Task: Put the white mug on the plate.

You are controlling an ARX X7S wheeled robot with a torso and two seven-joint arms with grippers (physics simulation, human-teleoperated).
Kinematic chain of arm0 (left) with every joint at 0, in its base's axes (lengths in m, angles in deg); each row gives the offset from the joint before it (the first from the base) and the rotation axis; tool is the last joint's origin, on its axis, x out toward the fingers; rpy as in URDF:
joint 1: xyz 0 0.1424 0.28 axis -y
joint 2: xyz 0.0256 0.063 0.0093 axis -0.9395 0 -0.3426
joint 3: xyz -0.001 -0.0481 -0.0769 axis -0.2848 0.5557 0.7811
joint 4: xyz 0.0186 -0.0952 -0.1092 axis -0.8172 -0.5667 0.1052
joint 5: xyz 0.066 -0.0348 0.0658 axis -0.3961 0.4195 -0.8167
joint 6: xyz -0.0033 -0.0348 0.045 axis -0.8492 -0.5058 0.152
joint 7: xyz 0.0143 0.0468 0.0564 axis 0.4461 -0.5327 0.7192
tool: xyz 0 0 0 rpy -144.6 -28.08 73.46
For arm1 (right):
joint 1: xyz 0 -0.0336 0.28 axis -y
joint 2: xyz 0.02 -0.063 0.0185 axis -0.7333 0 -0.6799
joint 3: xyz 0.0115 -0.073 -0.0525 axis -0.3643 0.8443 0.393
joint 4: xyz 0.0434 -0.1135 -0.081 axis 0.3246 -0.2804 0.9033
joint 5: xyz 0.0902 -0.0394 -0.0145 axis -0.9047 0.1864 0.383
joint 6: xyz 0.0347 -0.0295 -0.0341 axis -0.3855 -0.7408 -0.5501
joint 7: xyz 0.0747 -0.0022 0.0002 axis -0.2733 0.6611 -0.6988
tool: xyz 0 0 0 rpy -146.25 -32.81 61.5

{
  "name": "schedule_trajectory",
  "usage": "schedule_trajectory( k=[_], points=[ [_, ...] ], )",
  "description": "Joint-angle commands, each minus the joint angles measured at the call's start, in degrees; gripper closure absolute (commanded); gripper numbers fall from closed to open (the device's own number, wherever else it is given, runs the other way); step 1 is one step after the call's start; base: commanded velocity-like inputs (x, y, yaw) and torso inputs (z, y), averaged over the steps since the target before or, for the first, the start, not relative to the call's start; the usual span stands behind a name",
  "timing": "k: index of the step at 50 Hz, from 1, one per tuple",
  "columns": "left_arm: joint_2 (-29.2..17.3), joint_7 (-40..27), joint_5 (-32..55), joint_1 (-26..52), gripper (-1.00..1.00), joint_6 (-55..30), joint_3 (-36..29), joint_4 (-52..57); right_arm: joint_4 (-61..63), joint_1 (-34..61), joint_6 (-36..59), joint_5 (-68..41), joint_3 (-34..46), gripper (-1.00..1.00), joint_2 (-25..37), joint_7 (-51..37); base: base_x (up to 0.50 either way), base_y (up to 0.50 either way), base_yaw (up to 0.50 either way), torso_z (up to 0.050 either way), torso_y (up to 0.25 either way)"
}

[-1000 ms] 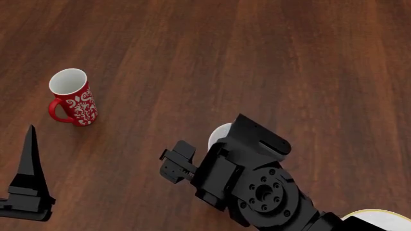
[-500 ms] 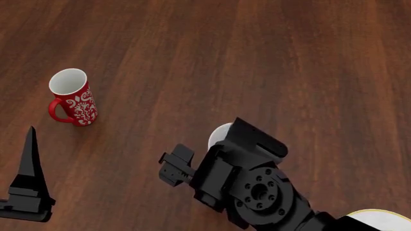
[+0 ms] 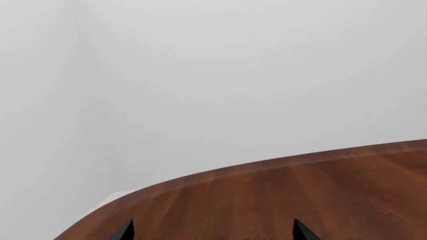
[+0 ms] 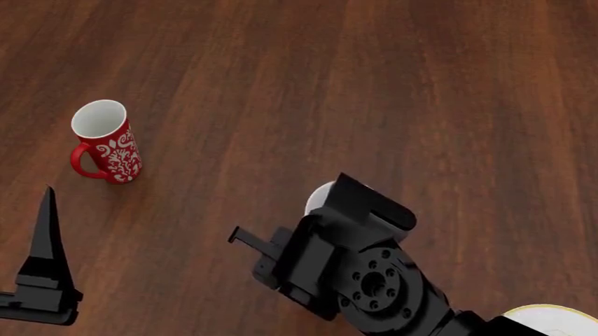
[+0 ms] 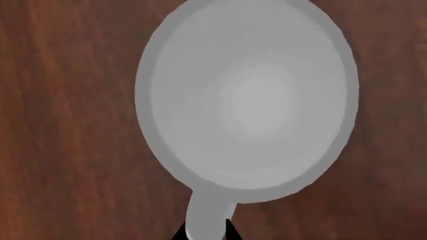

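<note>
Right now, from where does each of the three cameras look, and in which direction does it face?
Head view: above, facing down on the wooden table, red mug, plate; both arms show.
Left wrist view: low near the left pincer, looking across the table edge to a blank wall; only fingertips show.
Right wrist view: straight down into the white mug; right pincer tips flank its handle.
Shared: head and right wrist both see the white mug.

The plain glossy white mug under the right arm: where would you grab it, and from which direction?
Probably by its curved loop handle, coming straight down from above. The plain glossy white mug stands upright on the dark wooden table, mouth open to the wrist camera, and the right tool already sits with a black tip on each side of the handle.
</note>
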Motion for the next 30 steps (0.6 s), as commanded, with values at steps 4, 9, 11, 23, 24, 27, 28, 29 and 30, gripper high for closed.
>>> schedule_trajectory(
  k=[4, 9, 11, 23, 24, 27, 28, 29, 30],
  points=[
    [-0.1, -0.1, 0.2, 0.1, -1.00, -0.3, -0.3, 0.4, 5.1, -1.1, -0.5, 2.2, 1.1, 1.00, 2.6, -3.5, 0.00, 0.00, 0.00, 0.000, 0.000],
    [0.1, 0.1, 0.3, 0.2, -1.00, 0.1, -0.5, 0.1, 9.2, -1.1, -1.3, 4.3, 2.0, 1.00, 4.5, -6.1, 0.00, 0.00, 0.00, 0.000, 0.000],
    [0.1, 0.1, 0.6, 0.3, -1.00, 0.1, -0.4, 0.1, 10.4, -1.2, -1.1, 4.3, 2.1, 1.00, 5.2, -6.5, 0.00, 0.00, 0.00, 0.000, 0.000],
    [0.1, 0.1, 0.6, 0.3, -1.00, 0.0, -0.9, 0.6, 18.5, -1.7, -1.9, 6.9, 2.9, 1.00, 9.8, -10.6, 0.00, 0.00, 0.00, 0.000, 0.000],
    [0.1, 0.1, 0.5, 0.2, -1.00, 0.2, -0.9, 0.5, 19.2, -1.5, -1.7, 7.3, 3.1, 1.00, 10.2, -10.7, 0.00, 0.00, 0.00, 0.000, 0.000],
    [0.1, 0.0, 0.6, 0.3, -1.00, -0.1, -0.9, 0.8, 20.9, -1.7, -2.0, 7.9, 3.3, 1.00, 11.1, -11.5, 0.00, 0.00, 0.00, 0.000, 0.000],
    [0.1, 0.0, 0.6, 0.2, -1.00, -0.1, -0.9, 0.8, 21.3, -1.7, -2.1, 8.2, 3.3, 1.00, 11.4, -11.8, 0.00, 0.00, 0.00, 0.000, 0.000],
    [0.1, 0.0, 0.6, 0.2, -1.00, -0.1, -0.9, 0.8, 21.6, -1.6, -2.0, 8.4, 3.4, 1.00, 11.6, -11.9, 0.00, 0.00, 0.00, 0.000, 0.000],
    [0.1, 0.0, 0.6, 0.2, -1.00, -0.1, -0.9, 0.8, 22.1, -1.6, -2.0, 8.6, 3.5, 1.00, 11.9, -12.1, 0.00, 0.00, 0.00, 0.000, 0.000]
  ],
)
